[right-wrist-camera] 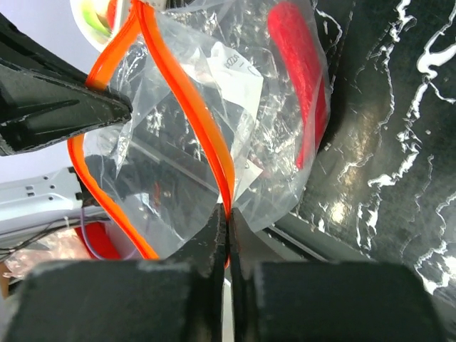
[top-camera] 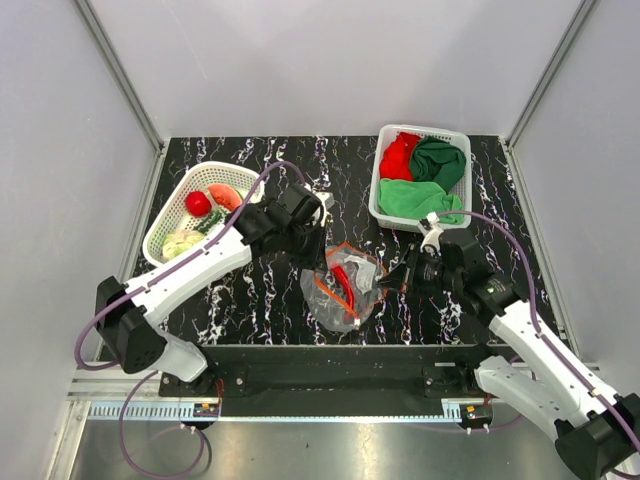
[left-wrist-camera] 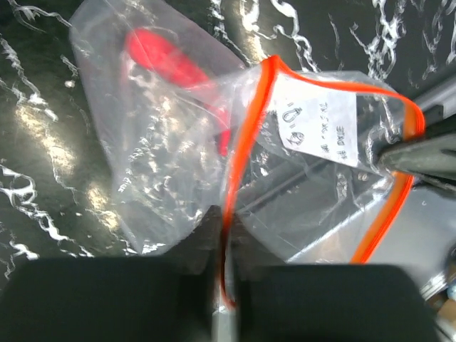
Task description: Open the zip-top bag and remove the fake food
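Zip-top bag (top-camera: 343,290) hangs above the black marbled worktop (top-camera: 260,300) between the two arms, its mouth spread into an open loop. The left end effector (left-wrist-camera: 224,299) is clenched on one lip of the orange-red zip strip (left-wrist-camera: 246,142), and the right end effector (right-wrist-camera: 228,239) is clenched on the opposite lip. Inside the bag, just beyond both, lie a long red toy pepper (left-wrist-camera: 171,64) and a white paper label (left-wrist-camera: 317,125). Out past the left end effector, a white mesh basket (top-camera: 152,240) holds a red round fruit (top-camera: 197,203) and a pale green cabbage (top-camera: 183,243). Past the right end effector, a second basket (top-camera: 376,205) holds red and green cloths (top-camera: 425,165).
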Controlling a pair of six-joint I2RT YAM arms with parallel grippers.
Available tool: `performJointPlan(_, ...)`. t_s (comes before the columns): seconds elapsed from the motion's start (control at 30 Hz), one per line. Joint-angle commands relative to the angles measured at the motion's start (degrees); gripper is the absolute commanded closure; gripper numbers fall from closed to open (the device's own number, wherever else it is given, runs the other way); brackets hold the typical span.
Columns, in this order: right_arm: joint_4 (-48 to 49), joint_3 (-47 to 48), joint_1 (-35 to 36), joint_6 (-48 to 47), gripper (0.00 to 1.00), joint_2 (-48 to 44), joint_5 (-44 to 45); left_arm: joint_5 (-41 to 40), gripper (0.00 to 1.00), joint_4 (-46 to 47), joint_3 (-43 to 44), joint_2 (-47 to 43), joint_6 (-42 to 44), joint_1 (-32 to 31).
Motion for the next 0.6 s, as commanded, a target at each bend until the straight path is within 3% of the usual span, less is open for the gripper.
performJointPlan(0.0,-8.09,7.15,-0.26,-5.75,0.82,2.96,1.04,4.79,1.0,2.29,2.86,0.8,-0.09,-0.13)
performJointPlan(0.07,-14.57,12.68,-0.17,-7.78,0.72,4.9,3.06,3.65,1.0,1.51,4.34,1.15,-2.01,-0.13)
performJointPlan(0.1,-16.44,14.7,-0.17,-9.53,0.62,7.09,3.32,3.3,1.0,0.98,4.88,1.42,-2.55,-0.13)
performJointPlan(0.33,-24.63,31.21,-0.17,-11.92,0.36,13.08,4.81,-3.11,1.0,-6.92,12.87,5.1,-4.84,-1.96)
performJointPlan(0.47,-22.8,34.76,-0.08,-10.7,0.36,15.02,2.72,-5.84,1.0,-10.27,16.66,7.83,-6.77,-3.02)
performJointPlan(0.57,-17.97,32.74,0.35,-7.62,0.56,16.34,-2.03,-6.9,1.0,-10.63,17.71,8.79,-7.83,-3.73)
